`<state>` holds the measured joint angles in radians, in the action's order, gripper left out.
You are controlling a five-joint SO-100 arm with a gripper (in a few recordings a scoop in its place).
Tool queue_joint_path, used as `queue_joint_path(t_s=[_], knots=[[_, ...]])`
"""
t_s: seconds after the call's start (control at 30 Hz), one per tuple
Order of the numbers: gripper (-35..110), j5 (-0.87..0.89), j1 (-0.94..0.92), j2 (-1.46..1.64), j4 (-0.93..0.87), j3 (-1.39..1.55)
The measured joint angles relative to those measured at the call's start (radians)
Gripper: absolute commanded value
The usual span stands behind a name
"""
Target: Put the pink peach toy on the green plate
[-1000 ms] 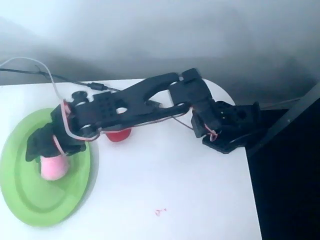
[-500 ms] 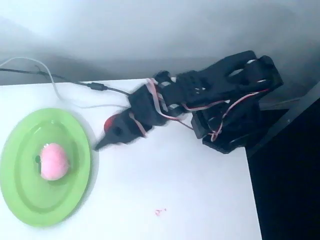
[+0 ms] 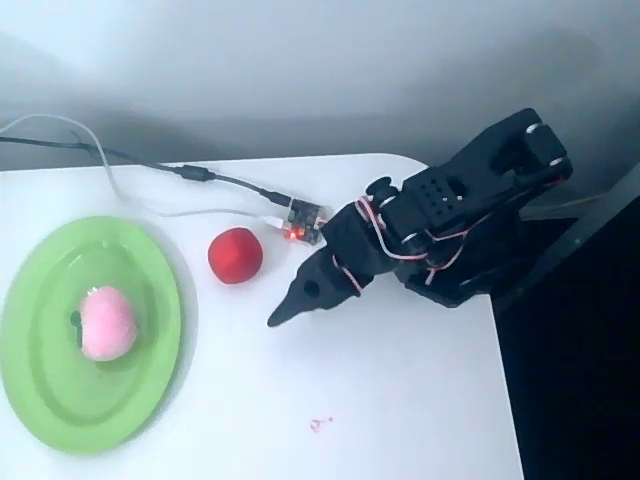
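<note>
- Overhead view: the pink peach toy (image 3: 107, 322) lies on the green plate (image 3: 45, 385), a little right of the plate's middle and well inside the raised rim, so by the look of it the placing is already done.
- The gripper (image 3: 284, 312) sits well to the right of the plate, low over the white table (image 3: 380, 400), its tip pointing down and left towards the plate's near side. The two fingers come together in one dark point with no gap showing between them, and nothing is held.
- The relation that counts: the peach lies far left of the fingertip and well apart from it, with the plate's right rim and a stretch of bare table between. No further reach seems needed; the arm looks folded back towards its base at the right edge of the table.
- The peach is a rounded, fuzzy pink lump, slightly longer up-and-down in the picture than across, with a small dark leaf at its left side.
- A smooth red ball (image 3: 236, 255) rests on the table between plate and gripper, just beyond the plate's far-right rim, touching neither.
</note>
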<state>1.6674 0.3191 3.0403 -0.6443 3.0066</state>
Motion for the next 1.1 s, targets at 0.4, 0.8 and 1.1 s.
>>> queue_joint_path(t_s=[0.4,0.8,1.1], knots=[[0,-0.1,-0.354,0.221,-0.058,0.212],[0,-0.132,-0.256,0.357,-0.451,0.216],[0,-0.218,-0.244,0.357,-0.614,0.216]])
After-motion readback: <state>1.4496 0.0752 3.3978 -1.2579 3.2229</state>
